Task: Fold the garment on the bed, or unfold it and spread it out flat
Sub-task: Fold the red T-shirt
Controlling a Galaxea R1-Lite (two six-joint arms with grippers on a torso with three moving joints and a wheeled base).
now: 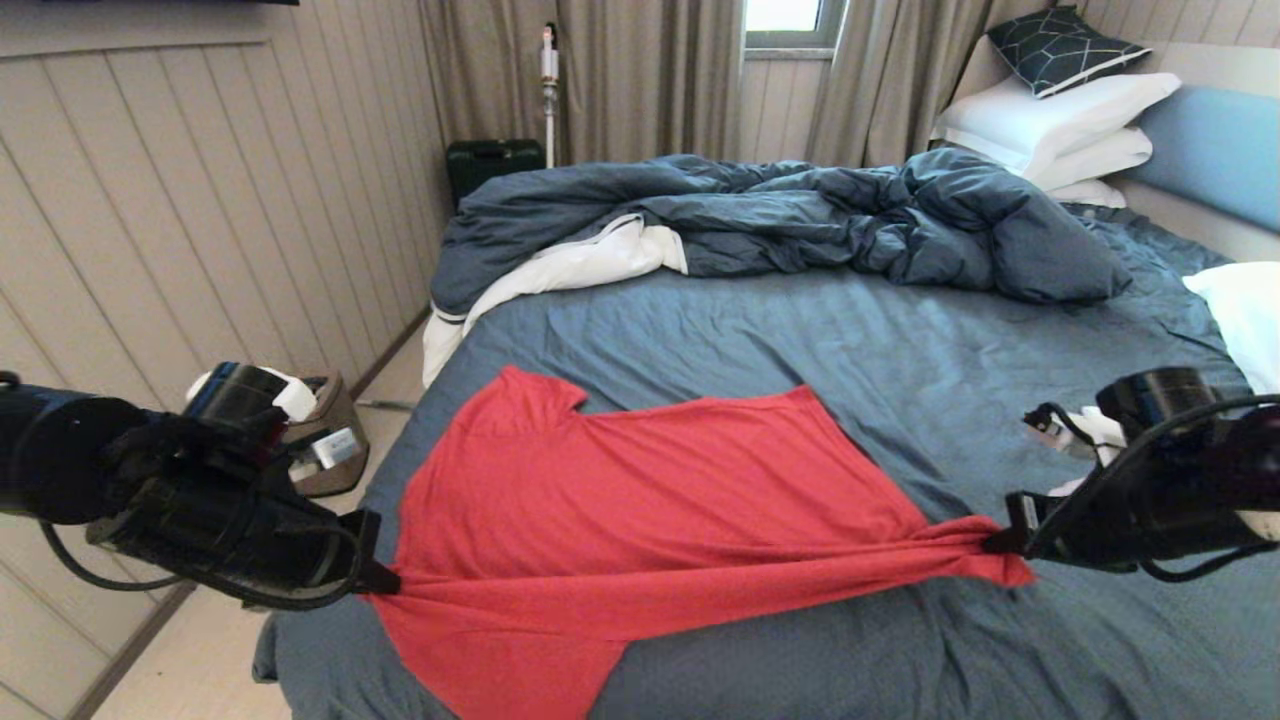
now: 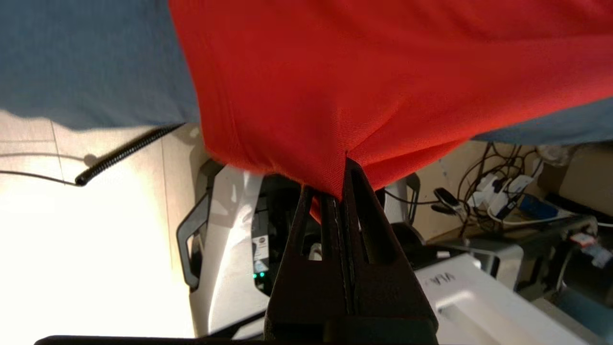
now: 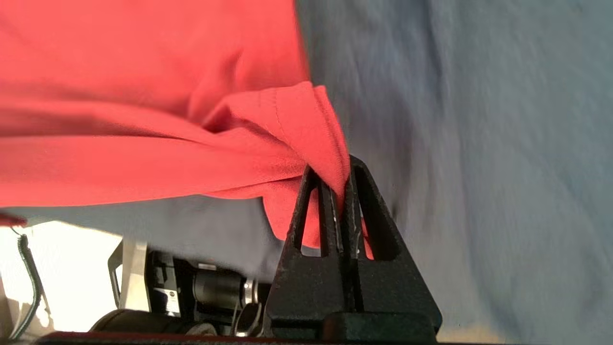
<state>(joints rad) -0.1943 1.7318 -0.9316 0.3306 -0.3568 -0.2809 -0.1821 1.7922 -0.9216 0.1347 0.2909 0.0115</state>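
The red garment (image 1: 620, 500) lies spread over the near half of the bed (image 1: 900, 330), stretched taut between my two grippers. My left gripper (image 1: 385, 580) is shut on its cloth at the bed's near left edge; the pinched red cloth (image 2: 297, 96) fans out from the gripper (image 2: 335, 189). At the right, my right gripper (image 1: 1000, 542) is shut on a bunched corner, where the hemmed cloth (image 3: 297, 120) is clamped in the gripper (image 3: 341, 184). A lower flap of the garment hangs over the bed's front edge.
A rumpled dark blue duvet (image 1: 800, 215) with white lining lies across the far part of the bed. White pillows (image 1: 1060, 125) stack at the headboard, another (image 1: 1245, 310) at the right edge. Floor and a small bin (image 1: 335, 440) lie left of the bed.
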